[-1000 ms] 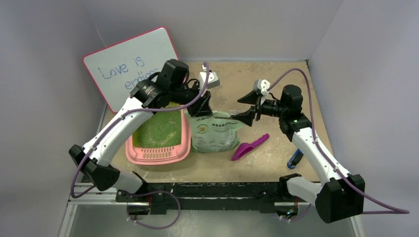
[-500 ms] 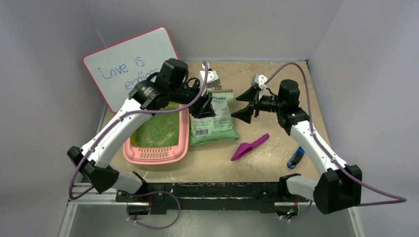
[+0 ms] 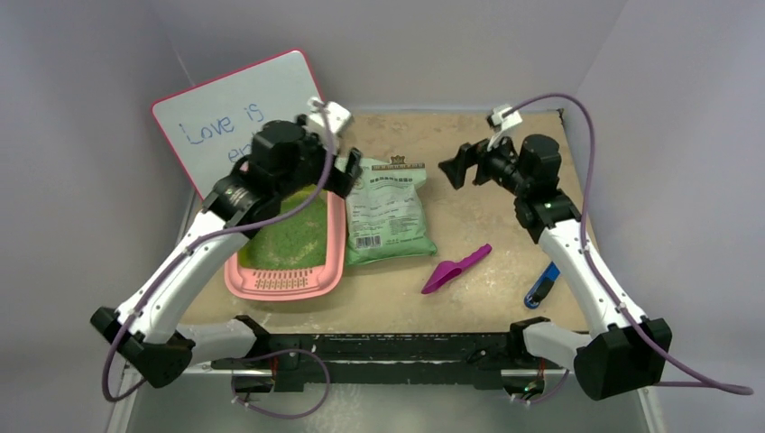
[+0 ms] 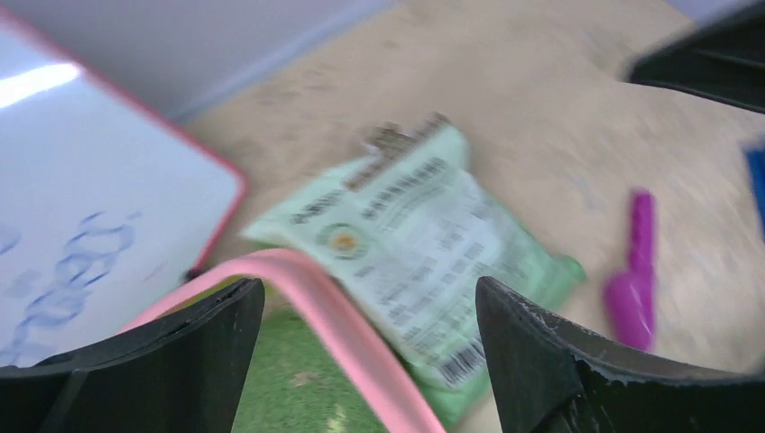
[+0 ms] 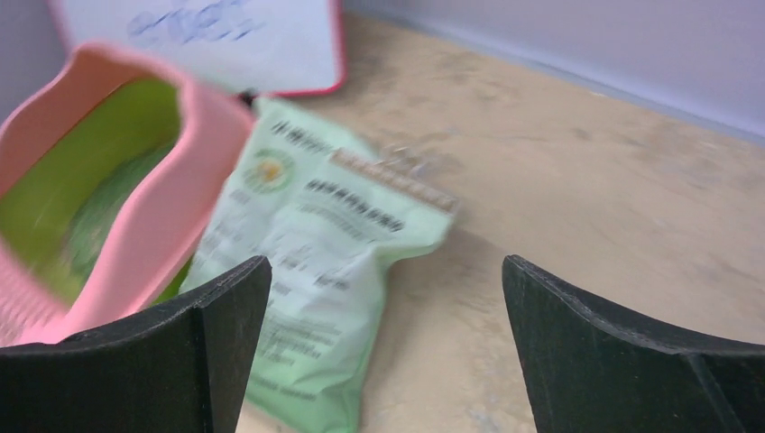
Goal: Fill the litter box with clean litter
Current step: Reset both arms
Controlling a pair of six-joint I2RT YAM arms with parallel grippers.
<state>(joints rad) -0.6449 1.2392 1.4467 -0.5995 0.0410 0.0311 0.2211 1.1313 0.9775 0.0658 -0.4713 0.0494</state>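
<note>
Litter box (image 3: 337, 245): pink plastic tray with rounded corners and a lime-green inner wall. A slotted grille lip runs across its near end. It sits on the left half of the desk (image 3: 487, 221), long axis running near to far, just below the leaning whiteboard (image 3: 221, 113).

Clean litter (image 3: 293, 239): fine green granules covering the tray floor in a loose, uneven layer. We cannot judge its depth.

A pale green printed bag (image 3: 390, 216) lies flat just beside the box's right wall. In the top view we cannot tell whether the two touch.

Left end effector (image 4: 365, 293): fingers spread wide, pinching nothing. It hangs above the box's far right corner, with the pink rim and the bag showing between the fingers.

Right end effector (image 5: 386, 266): also spread wide and empty, raised over the far right part of the desk and facing the bag.

A purple scoop (image 3: 456, 268) lies on the desk right of the bag, apart from it.

Hard to make out:
- The left arm (image 3: 194, 257) covers the box's far end and part of its left wall.
- The arm also cuts off the whiteboard's second line; only "Love is" reads.
- Both wrist views are smeared, so the bag's print is illegible there.
- A blue object (image 3: 541, 285) at the right lies partly behind the right arm (image 3: 586, 271); we cannot identify it.
</note>
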